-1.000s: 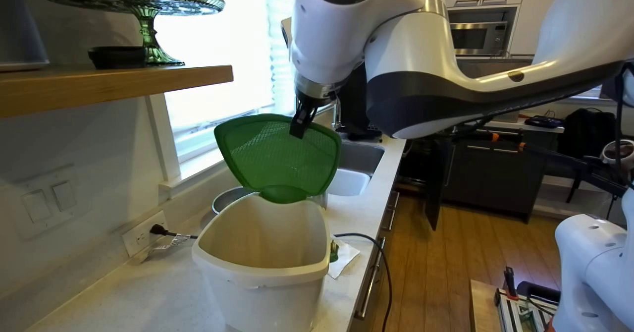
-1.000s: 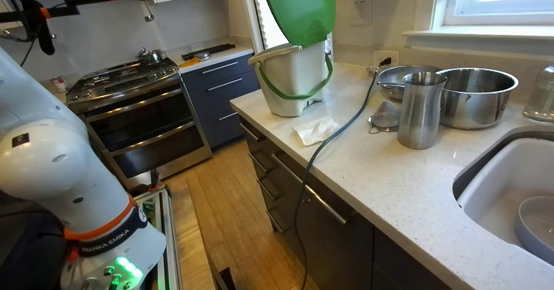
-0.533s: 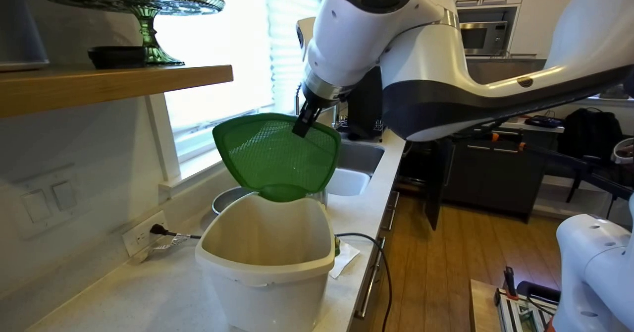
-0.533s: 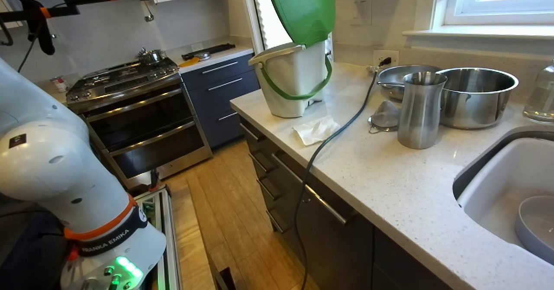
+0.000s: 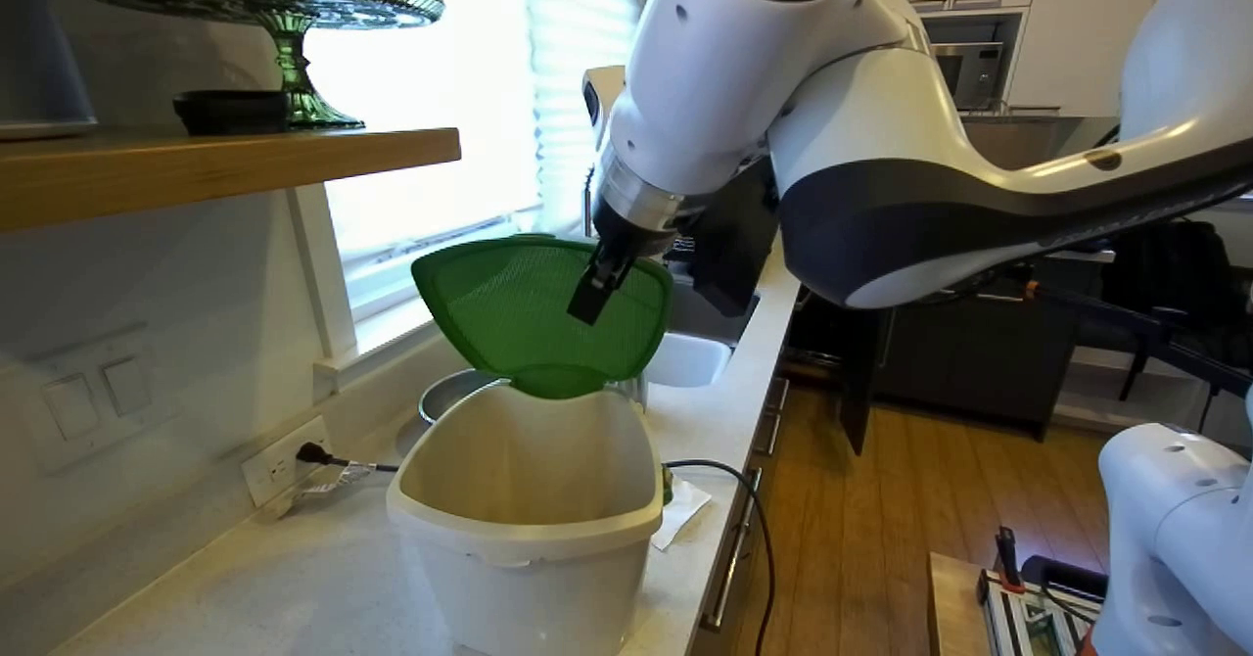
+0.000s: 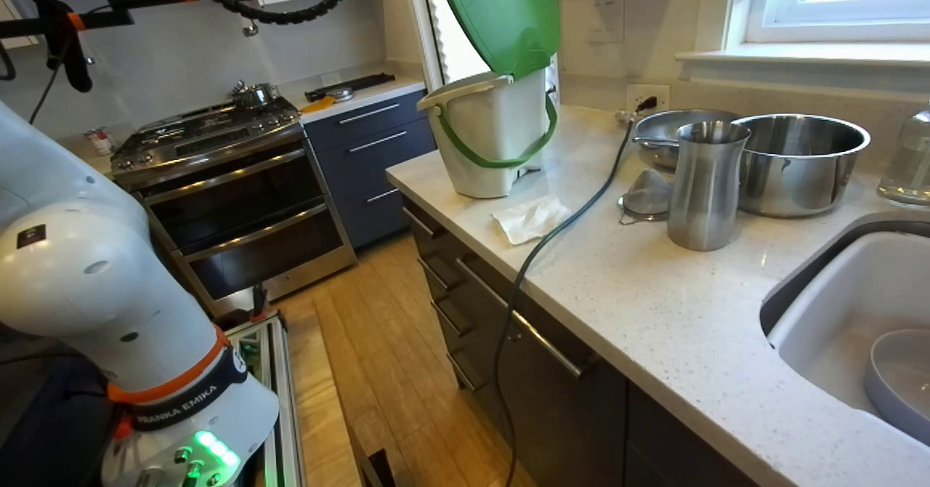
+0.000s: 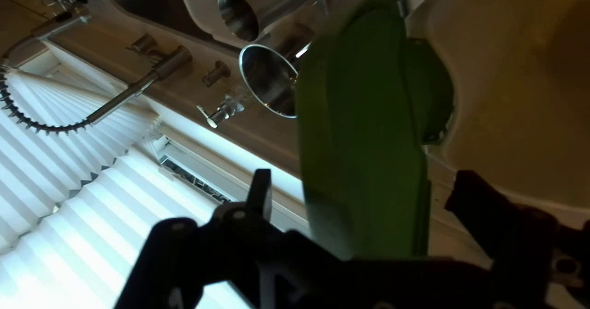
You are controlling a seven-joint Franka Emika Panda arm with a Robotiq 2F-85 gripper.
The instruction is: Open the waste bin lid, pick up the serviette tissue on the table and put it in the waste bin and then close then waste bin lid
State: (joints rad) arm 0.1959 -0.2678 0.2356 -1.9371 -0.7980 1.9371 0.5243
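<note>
Brought the gripper (image 7: 361, 175) lower than a second before, with fingers (image 5: 589, 299) apart astride the waste bin lid (image 5: 509, 313); found its top slightly lower.

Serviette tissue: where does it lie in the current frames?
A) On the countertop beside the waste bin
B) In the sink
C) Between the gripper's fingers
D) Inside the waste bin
A: in both exterior views the white serviette tissue lies on the countertop beside the waste bin, near the counter's front edge.
</note>
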